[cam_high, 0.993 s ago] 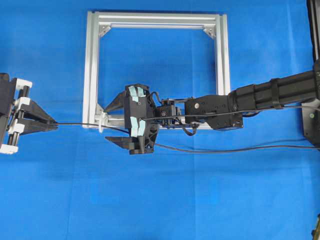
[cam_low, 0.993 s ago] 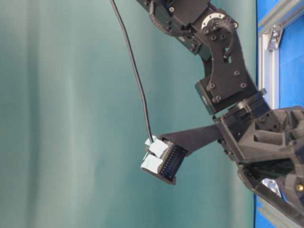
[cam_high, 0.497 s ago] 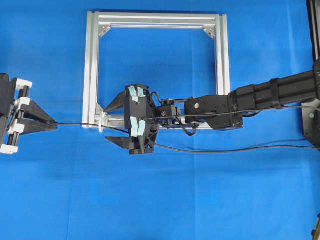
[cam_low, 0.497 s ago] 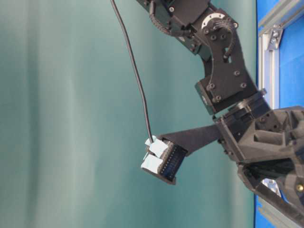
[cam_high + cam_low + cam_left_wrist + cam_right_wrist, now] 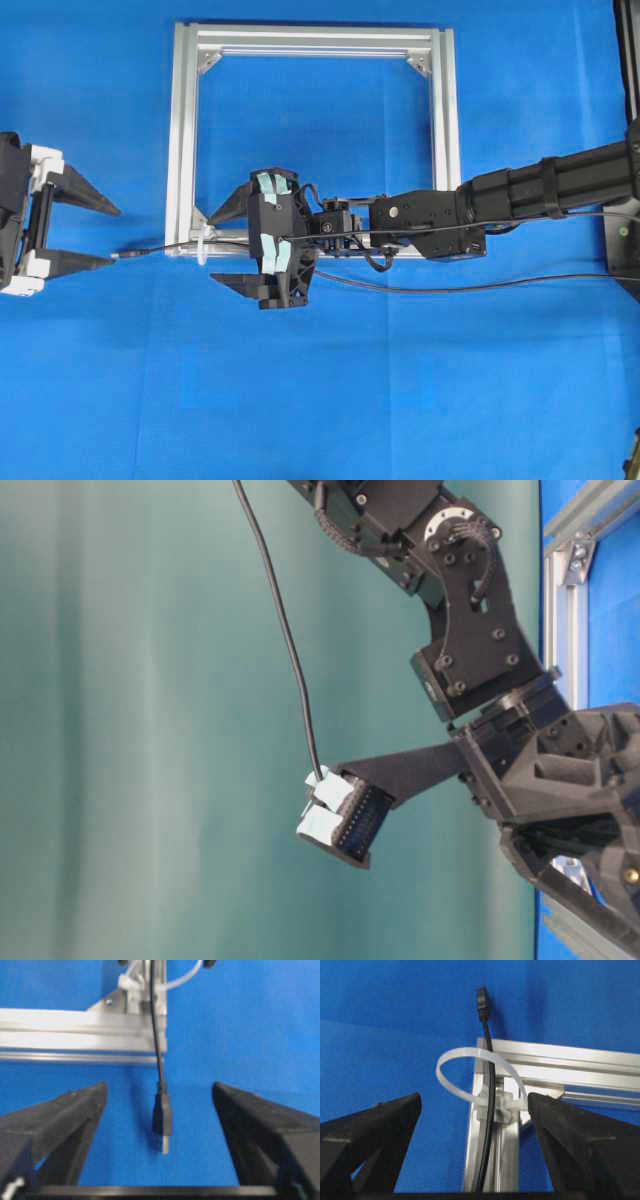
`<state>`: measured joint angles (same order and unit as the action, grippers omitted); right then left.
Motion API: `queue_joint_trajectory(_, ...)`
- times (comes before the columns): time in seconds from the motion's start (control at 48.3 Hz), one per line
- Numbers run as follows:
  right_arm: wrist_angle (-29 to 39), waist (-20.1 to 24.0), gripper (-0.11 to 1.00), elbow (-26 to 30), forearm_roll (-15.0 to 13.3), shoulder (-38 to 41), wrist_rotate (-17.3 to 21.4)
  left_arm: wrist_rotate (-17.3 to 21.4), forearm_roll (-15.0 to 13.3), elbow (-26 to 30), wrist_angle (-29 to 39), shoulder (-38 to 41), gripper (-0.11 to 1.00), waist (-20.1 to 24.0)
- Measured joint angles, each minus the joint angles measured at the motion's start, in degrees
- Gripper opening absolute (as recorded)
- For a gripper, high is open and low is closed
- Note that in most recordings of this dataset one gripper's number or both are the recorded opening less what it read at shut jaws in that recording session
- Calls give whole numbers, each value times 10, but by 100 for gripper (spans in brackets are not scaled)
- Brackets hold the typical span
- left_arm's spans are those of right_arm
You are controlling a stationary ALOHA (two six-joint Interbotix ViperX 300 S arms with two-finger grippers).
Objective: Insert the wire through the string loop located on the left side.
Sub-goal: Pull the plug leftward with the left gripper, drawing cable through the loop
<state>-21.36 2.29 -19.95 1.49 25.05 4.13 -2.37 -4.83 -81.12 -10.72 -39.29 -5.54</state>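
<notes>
Left fingers (image 5: pixel 75 1115) spread wide, wire (image 5: pixel 162 1120) plug lying loose between them, untouched

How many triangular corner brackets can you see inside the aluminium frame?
3: top left, top right, and bottom left beside the right arm's fingers. A fourth at bottom right may be hidden under that arm.

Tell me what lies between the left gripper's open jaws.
The wire's plug lies untouched on bare blue cloth between the left gripper's jaws, shown in the left wrist view.
</notes>
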Motion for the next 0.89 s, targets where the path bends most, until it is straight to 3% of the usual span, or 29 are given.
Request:
queue_joint_trajectory(0.124,0,0,94,0,0,0,0,0,0,0,3,-1,79,0)
queue_joint_trajectory(0.373,12,0,94,0,0,-6,-2,0,0,4,4,-21,80,3)
queue_joint_trajectory(0.89,94,-11,94,-1,-2,-120,-4,1,0,43,24,-120,80,4)
